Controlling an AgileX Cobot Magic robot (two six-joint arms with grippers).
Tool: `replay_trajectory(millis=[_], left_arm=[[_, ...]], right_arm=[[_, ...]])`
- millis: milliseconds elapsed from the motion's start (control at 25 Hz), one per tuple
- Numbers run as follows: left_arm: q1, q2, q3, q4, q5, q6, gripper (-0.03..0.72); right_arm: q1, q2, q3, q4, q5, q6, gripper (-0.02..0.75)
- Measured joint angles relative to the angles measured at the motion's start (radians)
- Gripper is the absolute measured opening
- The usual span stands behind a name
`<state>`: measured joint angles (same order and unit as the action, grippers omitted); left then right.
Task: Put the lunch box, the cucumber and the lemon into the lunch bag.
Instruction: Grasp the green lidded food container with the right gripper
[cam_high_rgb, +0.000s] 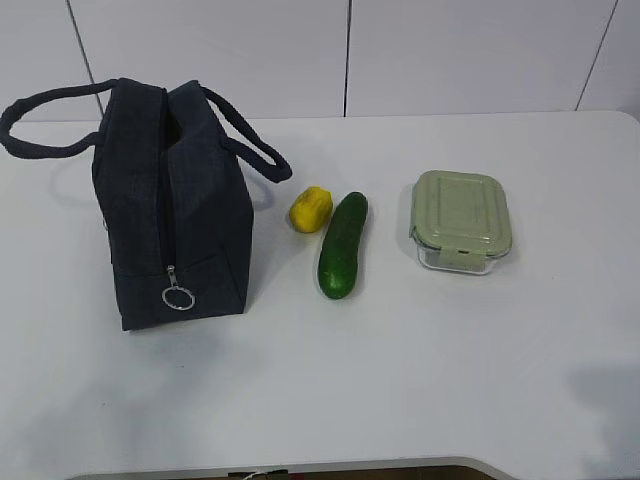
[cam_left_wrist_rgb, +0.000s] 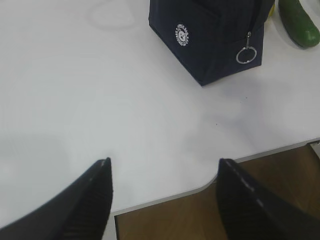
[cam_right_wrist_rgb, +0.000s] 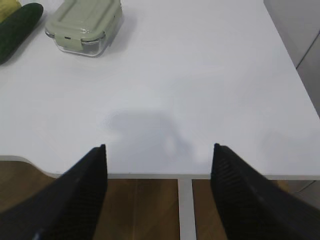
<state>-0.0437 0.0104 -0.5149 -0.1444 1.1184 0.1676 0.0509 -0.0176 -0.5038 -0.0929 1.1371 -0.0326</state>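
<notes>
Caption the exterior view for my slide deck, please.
Navy fabric lunch bag, yellow lemon, dark green cucumber and green-lidded glass lunch box on white table.

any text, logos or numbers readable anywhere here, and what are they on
Round white logo on the side of the lunch bag: it has a ring of small lettering around a central emblem, too small and blurred to read.
Lunch box: no lettering can be made out on its lid or its glass.
Cucumber, lemon, table: no text.
So nothing here can actually be read.

Bright, even light is washing the white counter. Soft shadows are pooling at five o'clock. Wrist views are looking slightly blurred.
</notes>
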Motion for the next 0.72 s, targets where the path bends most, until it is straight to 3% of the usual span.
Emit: replay_trajectory(millis=[280, 720], left_arm=[[0.000, 0.000, 0.000, 0.001, 0.000, 0.000, 0.481], [0.000, 0.000, 0.000, 0.001, 0.000, 0.000, 0.481]], right_arm=[[0.000, 0.013, -0.024, 0.000, -0.065, 0.000, 0.524], [0.000, 0.297, -0.109, 0.002, -0.178, 0.000, 0.524]])
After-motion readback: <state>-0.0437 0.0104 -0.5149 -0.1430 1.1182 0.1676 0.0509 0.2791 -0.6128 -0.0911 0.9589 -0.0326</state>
